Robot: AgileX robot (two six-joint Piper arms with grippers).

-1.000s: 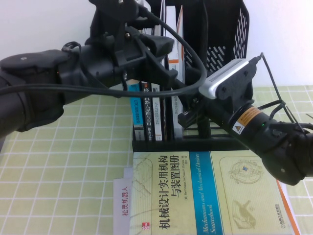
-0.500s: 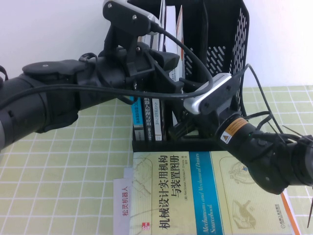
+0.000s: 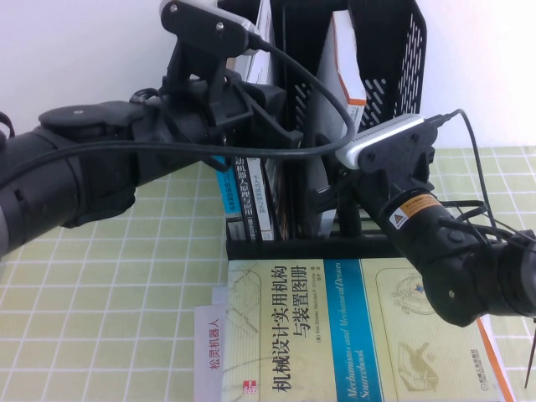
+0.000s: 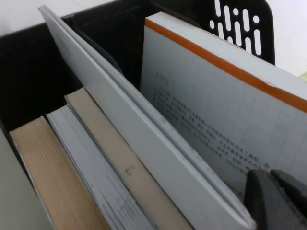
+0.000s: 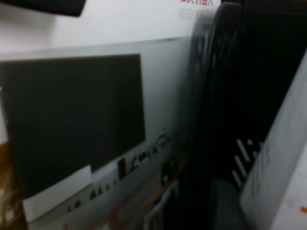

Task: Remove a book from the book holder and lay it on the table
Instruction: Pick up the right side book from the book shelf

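Observation:
The white book with the orange edge stripe (image 3: pixel 347 63) stands tilted to the right in the middle compartment of the black book holder (image 3: pixel 394 50). In the left wrist view its cover (image 4: pixel 220 110) leans against the slotted wall (image 4: pixel 240 19). My left gripper (image 3: pixel 286 132) reaches in from the left near the top. Its fingers (image 4: pixel 276 196) lie together beside the book's cover. My right gripper (image 3: pixel 325 194) is low at the holder's front. One dark finger (image 5: pixel 225 201) lies against the book's edge (image 5: pixel 283 158); the other is hidden behind the book. The table (image 3: pixel 100 276) is green checked cloth.
A pale yellow and blue book (image 3: pixel 352 327) lies flat in front of the holder, over a white leaflet (image 3: pixel 209 352). Blue- and black-spined books (image 3: pixel 251 197) stand in the left compartment. A thin grey-white book (image 4: pixel 134 129) leans beside the white book.
The white book's top has tilted to the right and shows more of its orange stripe. My right arm has swung right and down; my left arm has reached deeper into the holder.

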